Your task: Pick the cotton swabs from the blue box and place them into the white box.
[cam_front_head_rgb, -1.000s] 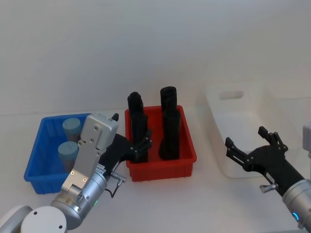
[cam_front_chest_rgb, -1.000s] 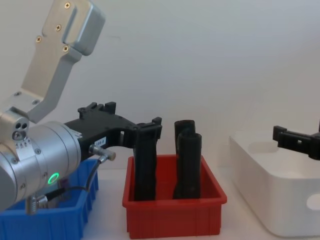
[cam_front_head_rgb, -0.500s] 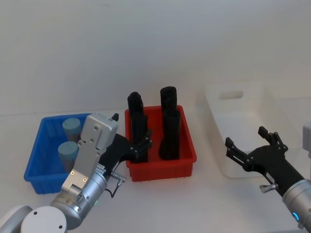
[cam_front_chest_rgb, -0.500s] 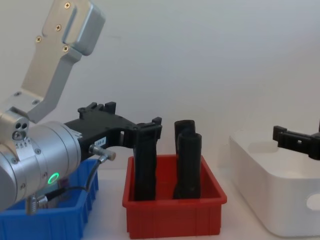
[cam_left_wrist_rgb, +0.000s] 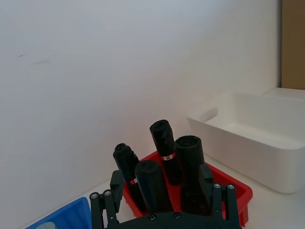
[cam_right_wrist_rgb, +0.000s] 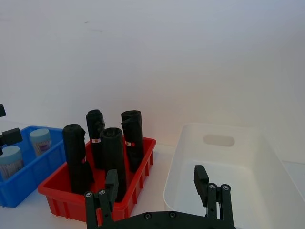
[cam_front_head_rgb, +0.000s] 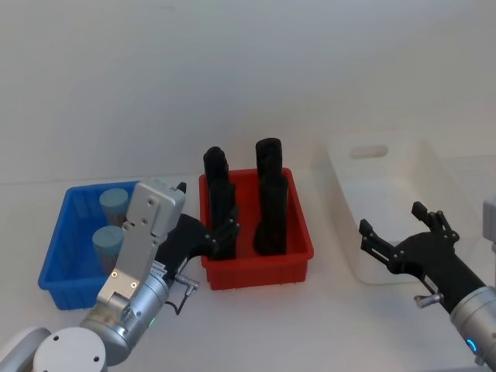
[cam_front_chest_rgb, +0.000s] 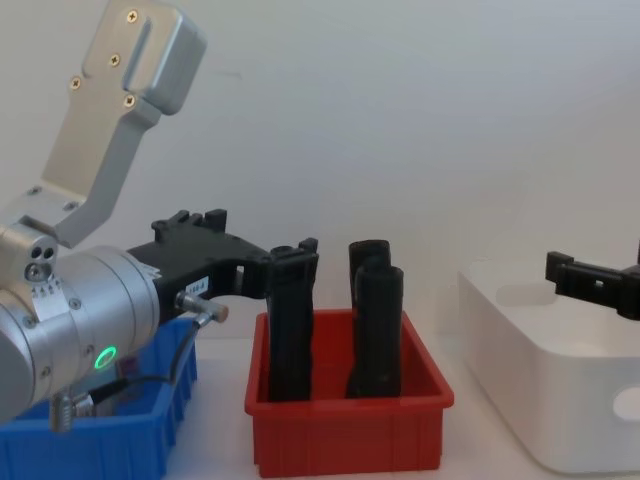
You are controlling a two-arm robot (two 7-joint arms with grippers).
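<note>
Two cotton swabs tubs [cam_front_head_rgb: 115, 203] [cam_front_head_rgb: 108, 242] with light blue lids stand in the blue box [cam_front_head_rgb: 53, 252] at the left, seen in the right wrist view as cotton swabs [cam_right_wrist_rgb: 40, 139] in the blue box [cam_right_wrist_rgb: 29, 177]. My left gripper [cam_front_head_rgb: 208, 208] hovers open between the blue box and the red bin, pointing toward the black objects, with nothing in it. The white box [cam_front_head_rgb: 339, 164] sits at the right. My right gripper [cam_front_head_rgb: 391, 218] hangs open at its near left corner, holding nothing.
A red bin [cam_front_head_rgb: 256, 273] with several tall black objects [cam_front_head_rgb: 270, 203] stands between the two boxes. A pale wall runs close behind everything. Bare table lies in front of the bins.
My left gripper has shifted slightly to the left, away from the red bin. The right arm has not moved.
</note>
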